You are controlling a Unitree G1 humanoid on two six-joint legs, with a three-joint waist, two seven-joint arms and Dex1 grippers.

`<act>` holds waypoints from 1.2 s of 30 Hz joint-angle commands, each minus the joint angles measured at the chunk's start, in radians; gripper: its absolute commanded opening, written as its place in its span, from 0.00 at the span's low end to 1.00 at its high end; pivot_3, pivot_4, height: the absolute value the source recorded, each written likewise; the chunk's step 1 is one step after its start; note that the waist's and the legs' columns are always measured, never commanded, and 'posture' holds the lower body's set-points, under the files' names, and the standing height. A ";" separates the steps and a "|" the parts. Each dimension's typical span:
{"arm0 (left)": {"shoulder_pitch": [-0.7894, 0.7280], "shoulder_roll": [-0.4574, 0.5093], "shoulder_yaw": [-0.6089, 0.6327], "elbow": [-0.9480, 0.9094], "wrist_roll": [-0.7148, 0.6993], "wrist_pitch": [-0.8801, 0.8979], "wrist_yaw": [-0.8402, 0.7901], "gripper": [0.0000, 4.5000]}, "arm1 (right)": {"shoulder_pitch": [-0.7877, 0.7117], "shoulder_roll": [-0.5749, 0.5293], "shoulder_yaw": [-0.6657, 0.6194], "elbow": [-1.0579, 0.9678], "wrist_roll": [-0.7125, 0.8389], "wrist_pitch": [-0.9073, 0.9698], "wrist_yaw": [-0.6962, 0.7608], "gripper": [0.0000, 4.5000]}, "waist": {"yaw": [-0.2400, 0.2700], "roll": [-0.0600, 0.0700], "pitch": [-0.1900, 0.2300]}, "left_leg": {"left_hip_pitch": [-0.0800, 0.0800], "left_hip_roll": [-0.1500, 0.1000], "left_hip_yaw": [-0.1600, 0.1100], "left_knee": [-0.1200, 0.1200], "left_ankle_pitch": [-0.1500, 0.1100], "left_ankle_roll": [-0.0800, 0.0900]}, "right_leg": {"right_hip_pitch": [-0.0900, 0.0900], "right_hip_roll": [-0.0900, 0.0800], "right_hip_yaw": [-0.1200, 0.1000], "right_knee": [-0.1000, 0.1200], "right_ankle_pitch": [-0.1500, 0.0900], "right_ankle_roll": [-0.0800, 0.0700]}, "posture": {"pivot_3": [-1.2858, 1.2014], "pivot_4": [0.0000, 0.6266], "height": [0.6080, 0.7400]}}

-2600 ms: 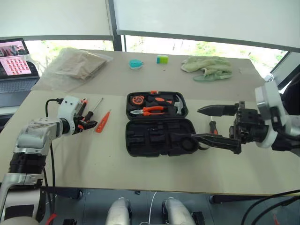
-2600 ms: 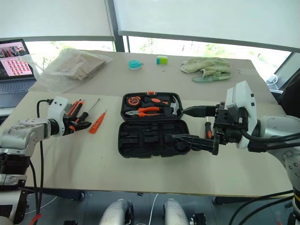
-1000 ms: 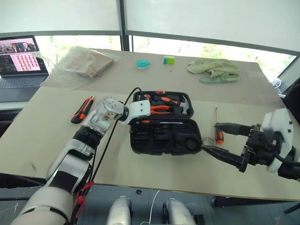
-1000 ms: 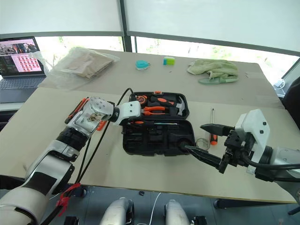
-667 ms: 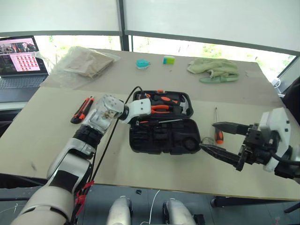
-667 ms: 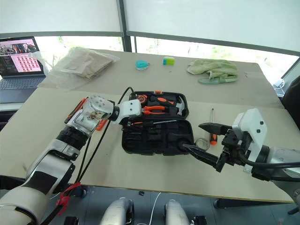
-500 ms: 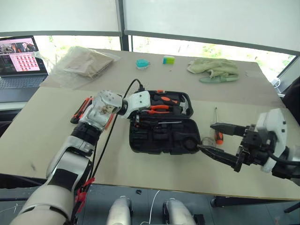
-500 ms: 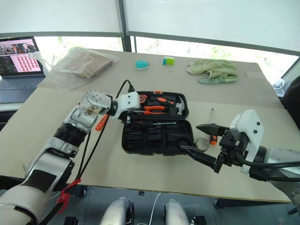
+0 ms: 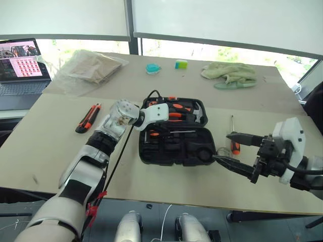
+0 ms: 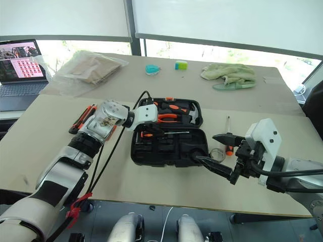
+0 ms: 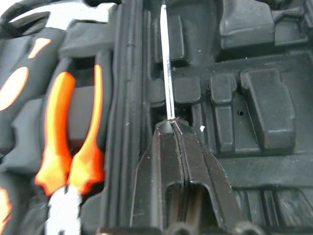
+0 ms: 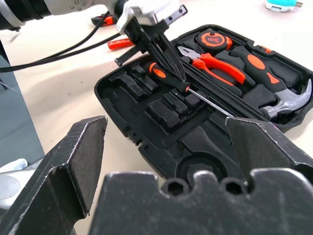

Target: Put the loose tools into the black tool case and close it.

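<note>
Tabletop point(image 9: 50, 146): left end effector point(image 12: 177, 73) (closed) over black tool case point(image 9: 176, 151); right end effector point(image 9: 228, 148) wide.

Bright daylight from rear windows point(image 9: 202, 50), slightly blown out; soft shadows; left wrist view probably motion-blurred.

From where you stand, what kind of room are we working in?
Probably an office or lab by windows: a beige table under roller blinds, with an open laptop at its far left corner.
</note>
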 commanded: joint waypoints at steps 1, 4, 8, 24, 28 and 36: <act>-0.032 -0.008 -0.019 0.018 0.035 -0.041 0.008 0.01 | 0.003 0.009 -0.032 -0.013 0.006 -0.021 -0.009 1.00 | 0.000 0.000 0.000 | 0.000 0.000 0.000 0.000 0.000 0.000 | 0.000 0.000 0.000 0.000 0.000 0.000 | 0.52 0.24 1.00; -0.037 -0.016 -0.026 0.050 0.057 -0.069 0.021 0.01 | 0.007 0.014 -0.037 -0.015 0.012 -0.020 -0.014 1.00 | 0.001 0.000 0.000 | 0.000 0.000 0.000 0.001 0.000 0.000 | 0.000 0.000 0.000 0.000 0.000 0.000 | 0.52 0.24 1.00; -0.019 -0.015 -0.056 0.069 0.083 -0.108 -0.005 0.01 | 0.012 0.018 -0.036 -0.016 0.006 -0.022 -0.014 1.00 | 0.001 0.000 0.000 | 0.000 0.000 0.000 0.001 0.000 0.000 | 0.001 0.000 0.000 0.000 0.000 0.000 | 0.52 0.24 1.00; -0.044 0.049 0.221 -0.134 -0.284 0.245 -0.226 0.27 | 0.215 0.121 -0.220 0.044 -0.133 -0.015 -0.065 1.00 | 0.000 0.000 0.000 | -0.004 0.000 -0.002 0.003 0.000 0.001 | -0.002 0.000 -0.002 0.001 0.000 0.001 | 0.52 0.24 1.00; -0.007 0.150 0.308 -0.369 -0.507 0.532 -0.354 0.57 | 0.386 0.197 -0.404 0.037 -0.130 -0.010 -0.039 1.00 | -0.005 0.005 -0.002 | -0.004 0.000 -0.003 0.003 0.000 0.001 | -0.002 0.000 -0.002 0.001 -0.001 0.001 | 0.52 0.24 1.00; 0.054 0.242 0.331 -0.618 -0.679 0.734 -0.353 0.98 | 0.611 0.281 -0.588 0.050 -0.098 -0.016 0.012 1.00 | -0.004 0.012 -0.006 | 0.000 0.000 -0.003 0.004 0.000 0.001 | 0.004 0.000 -0.002 0.001 -0.001 0.002 | 0.52 0.24 1.00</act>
